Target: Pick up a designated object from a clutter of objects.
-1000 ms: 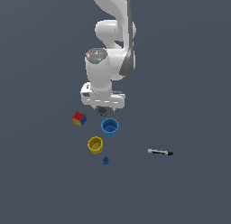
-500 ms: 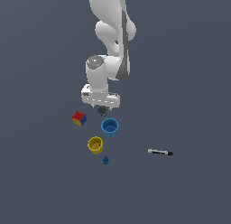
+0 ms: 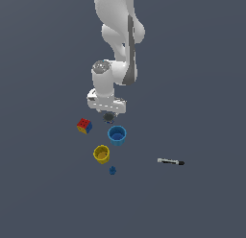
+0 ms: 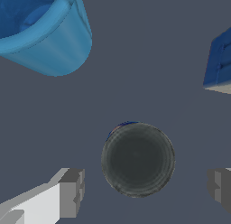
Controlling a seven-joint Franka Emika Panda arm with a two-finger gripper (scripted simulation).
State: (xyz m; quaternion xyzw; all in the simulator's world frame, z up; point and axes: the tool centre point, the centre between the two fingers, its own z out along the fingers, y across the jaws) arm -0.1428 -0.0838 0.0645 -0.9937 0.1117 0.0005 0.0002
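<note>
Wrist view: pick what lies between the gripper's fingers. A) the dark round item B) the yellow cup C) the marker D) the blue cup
A: the dark round item sits in the gap of the open gripper, with space on both sides, while the blue cup lies off to one side.

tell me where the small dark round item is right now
In the exterior view the small dark round item sits under the open tool, between the multicoloured cube and blue cup.
</note>
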